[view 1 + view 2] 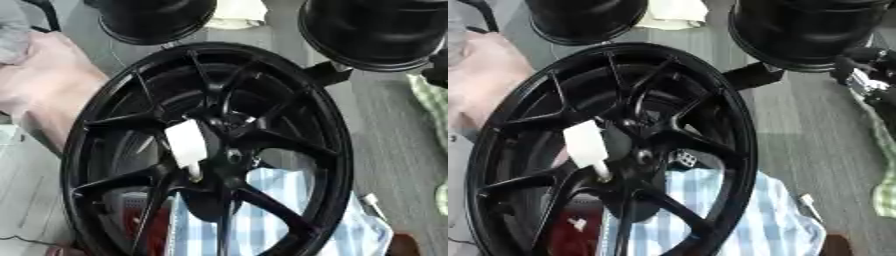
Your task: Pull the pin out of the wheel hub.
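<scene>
Wheel (341, 165), black and many-spoked, fills the middle of both views, leaning a little askew with its open face toward the camera. Its hub (229, 131) sits slightly below centre, where the spokes meet.

The pin (186, 142) is still in the wheel. It shows as a pale white block with a short yellowish tip at its lower end, and it lies just left of the hub, slanting down between two spokes. The tip touches the dark metal beside the hub centre. No hand touches it.

The right hand (859, 75) shows more clearly in the right eye view, at the far right edge near the top, as black and silver parts well apart from the pin and off the wheel's rim. Whether it is open or closed cannot be told. The left hand shows in neither view.

A blue-and-white checked cloth (763, 220) lies under the lower part of the wheel and is seen through the gaps between the spokes. A red thing (562, 235) shows through the gaps at lower left.

Two more black wheels stand at the top, one at upper left (157, 17) and one at upper right (376, 30). A blurred pinkish shape (44, 85) lies left of the wheel, and grey floor (798, 130) runs down the right.
</scene>
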Robot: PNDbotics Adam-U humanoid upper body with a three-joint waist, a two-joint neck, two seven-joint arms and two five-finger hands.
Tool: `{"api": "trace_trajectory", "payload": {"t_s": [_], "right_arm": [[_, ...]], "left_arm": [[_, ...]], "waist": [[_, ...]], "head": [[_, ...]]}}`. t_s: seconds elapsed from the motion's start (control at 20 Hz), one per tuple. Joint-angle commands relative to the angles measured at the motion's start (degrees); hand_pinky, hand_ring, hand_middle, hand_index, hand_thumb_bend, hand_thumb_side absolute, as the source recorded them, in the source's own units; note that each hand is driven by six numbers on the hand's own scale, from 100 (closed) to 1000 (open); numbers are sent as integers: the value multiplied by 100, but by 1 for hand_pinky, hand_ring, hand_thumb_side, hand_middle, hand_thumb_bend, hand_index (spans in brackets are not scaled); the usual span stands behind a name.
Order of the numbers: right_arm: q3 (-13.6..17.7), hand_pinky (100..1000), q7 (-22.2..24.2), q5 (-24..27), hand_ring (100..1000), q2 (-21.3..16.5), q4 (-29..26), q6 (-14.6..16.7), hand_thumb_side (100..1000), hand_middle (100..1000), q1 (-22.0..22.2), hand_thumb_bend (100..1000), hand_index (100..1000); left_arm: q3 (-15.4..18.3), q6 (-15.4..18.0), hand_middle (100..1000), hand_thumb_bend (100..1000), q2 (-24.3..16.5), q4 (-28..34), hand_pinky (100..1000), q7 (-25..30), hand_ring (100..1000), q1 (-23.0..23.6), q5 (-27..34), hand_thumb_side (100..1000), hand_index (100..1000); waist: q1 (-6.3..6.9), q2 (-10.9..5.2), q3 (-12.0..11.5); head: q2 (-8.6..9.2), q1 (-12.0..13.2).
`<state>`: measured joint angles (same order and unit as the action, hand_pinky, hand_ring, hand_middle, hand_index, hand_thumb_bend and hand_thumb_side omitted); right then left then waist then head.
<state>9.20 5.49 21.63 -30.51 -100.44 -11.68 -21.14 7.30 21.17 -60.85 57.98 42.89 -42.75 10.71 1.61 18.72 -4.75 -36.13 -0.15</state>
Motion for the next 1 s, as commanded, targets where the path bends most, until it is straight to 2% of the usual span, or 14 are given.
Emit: {"api": "trace_trajectory", "payload": {"t_s": [0.05,0.15,0.6,0.7,0.85,0.95,1.0], "right_arm": [[61,875,-17,25,733,-78,-106,-9,250,727,-56,328,706],[59,875,-14,26,733,-77,-111,-12,250,727,-57,328,706],[59,876,-23,31,734,-80,-124,-15,250,728,-66,329,706],[58,876,-25,32,734,-81,-126,-14,249,728,-68,326,706],[54,876,-25,33,734,-82,-127,-14,249,728,-69,326,706],[54,876,-26,34,735,-84,-130,-11,248,729,-70,326,707],[52,876,-26,34,735,-83,-131,-10,248,729,-71,327,707]], "left_arm": [[111,777,833,195,-340,64,847,821,860,-37,-114,861,947],[115,835,829,221,-331,67,843,854,859,-30,-114,913,943],[113,884,799,100,-296,115,824,905,838,-59,260,897,905],[137,842,777,100,-292,121,815,861,821,-67,429,826,888],[181,788,707,100,-279,145,776,702,764,-79,823,783,837],[251,666,649,100,-292,98,743,301,714,-78,1118,741,793],[292,542,636,100,-288,51,729,-81,695,-79,1272,715,785]], "waist": [[10,-168,-17],[11,-168,-18],[18,-170,-21],[18,-174,-22],[17,-183,-22],[15,-190,-24],[13,-194,-25]], "head": [[49,-11],[45,-9],[25,-13],[23,-14],[20,-16],[16,-13],[15,-9]]}}
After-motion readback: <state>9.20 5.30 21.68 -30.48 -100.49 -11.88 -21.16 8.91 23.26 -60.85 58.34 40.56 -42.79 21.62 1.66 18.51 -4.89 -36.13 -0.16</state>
